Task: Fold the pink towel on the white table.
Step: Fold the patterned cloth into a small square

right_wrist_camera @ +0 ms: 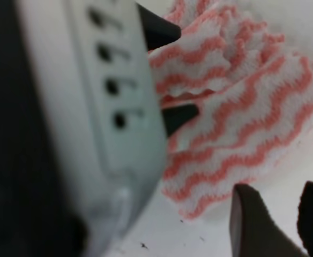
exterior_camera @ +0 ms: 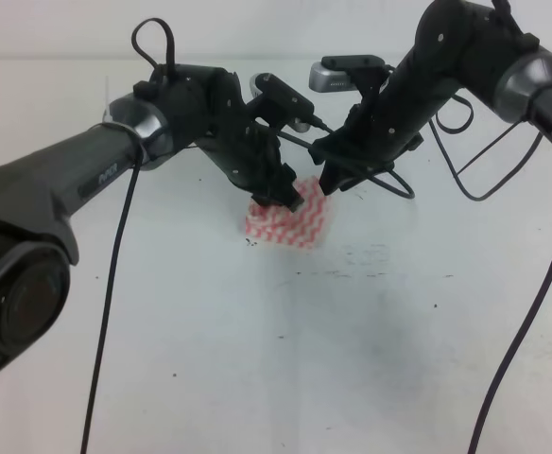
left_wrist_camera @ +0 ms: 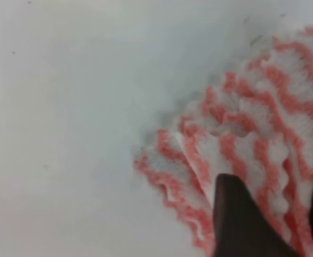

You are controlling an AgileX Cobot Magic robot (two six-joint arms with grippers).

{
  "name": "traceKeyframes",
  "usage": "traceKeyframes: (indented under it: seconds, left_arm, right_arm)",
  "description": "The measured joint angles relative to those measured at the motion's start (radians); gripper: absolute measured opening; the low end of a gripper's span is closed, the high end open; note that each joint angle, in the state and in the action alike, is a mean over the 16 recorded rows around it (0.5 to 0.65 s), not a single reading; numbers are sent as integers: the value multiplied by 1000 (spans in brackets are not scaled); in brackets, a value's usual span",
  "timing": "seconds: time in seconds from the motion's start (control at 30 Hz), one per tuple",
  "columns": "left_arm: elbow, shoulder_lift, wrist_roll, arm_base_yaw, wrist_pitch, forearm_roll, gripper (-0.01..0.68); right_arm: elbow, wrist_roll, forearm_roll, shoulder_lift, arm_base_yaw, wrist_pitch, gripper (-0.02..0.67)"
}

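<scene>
As both arms converge over the white table (exterior_camera: 370,359), the pink towel (exterior_camera: 287,223) lies bunched in layers between them at mid-table.

The left gripper (exterior_camera: 285,196) is open over the towel's folded upper edge, no cloth caught between its fingers (left_wrist_camera: 242,225); the right gripper (exterior_camera: 330,182) hovers just beside the far corner, fingertips (right_wrist_camera: 253,225) slightly apart and holding nothing. With both corners unheld, any lift risks dragging the stack askew, and the closely spaced wrists could collide.
</scene>
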Motion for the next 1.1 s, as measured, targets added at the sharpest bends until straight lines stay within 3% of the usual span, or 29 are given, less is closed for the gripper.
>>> traceKeyframes:
  seconds: [0.33, 0.67, 0.9, 1.1]
  left_arm:
    - [0, 0, -50, 1, -30, 22, 93]
    - [0, -2, -137, 3, -13, 82, 36]
    - [0, -3, -149, 3, 39, 60, 94]
    - [0, -3, -139, 3, 66, 14, 231]
  right_arm:
    - [0, -1, 1, 0, 0, 0, 185]
    - [0, -1, 1, -1, 0, 1, 185]
    - [0, -1, 0, 3, 0, 1, 185]
    - [0, -1, 0, 4, 0, 2, 185]
